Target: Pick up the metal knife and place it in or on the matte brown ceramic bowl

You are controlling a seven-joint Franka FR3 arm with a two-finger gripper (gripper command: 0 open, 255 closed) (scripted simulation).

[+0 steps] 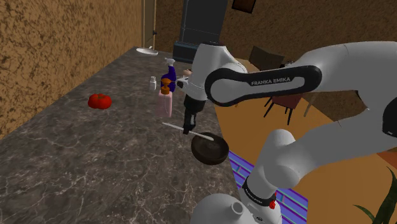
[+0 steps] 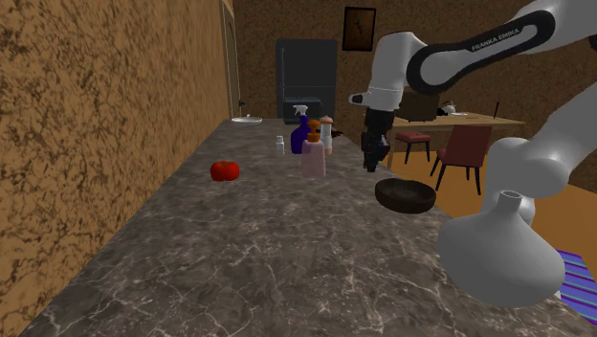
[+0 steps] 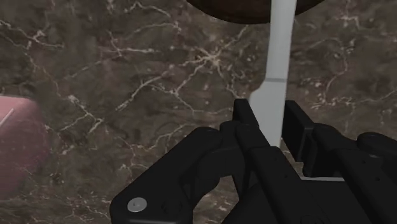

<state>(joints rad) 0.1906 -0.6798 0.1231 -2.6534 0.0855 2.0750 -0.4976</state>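
A pale grey knife [image 1: 202, 135] hangs level just above the dark marble counter [image 1: 95, 159], clasped between my black gripper's [image 1: 188, 129] fingers. In the wrist view the gripper [image 3: 270, 124] is shut on the knife [image 3: 280, 57], whose far end reaches over the rim of the bowl [image 3: 245, 9]. The dark brown bowl [image 1: 210, 150] stands near the counter's edge, just towards the stand from the gripper. In the second exterior view the gripper [image 2: 371, 165] hovers a little behind and left of the bowl [image 2: 405, 195].
A red tomato [image 1: 99, 100] lies at the shoulder view's left. A pink bottle [image 1: 165, 102], a blue spray bottle [image 1: 169, 73] and a small white shaker [image 1: 153, 82] stand just beyond the gripper. A white plate [image 1: 147, 51] sits at the counter's far end.
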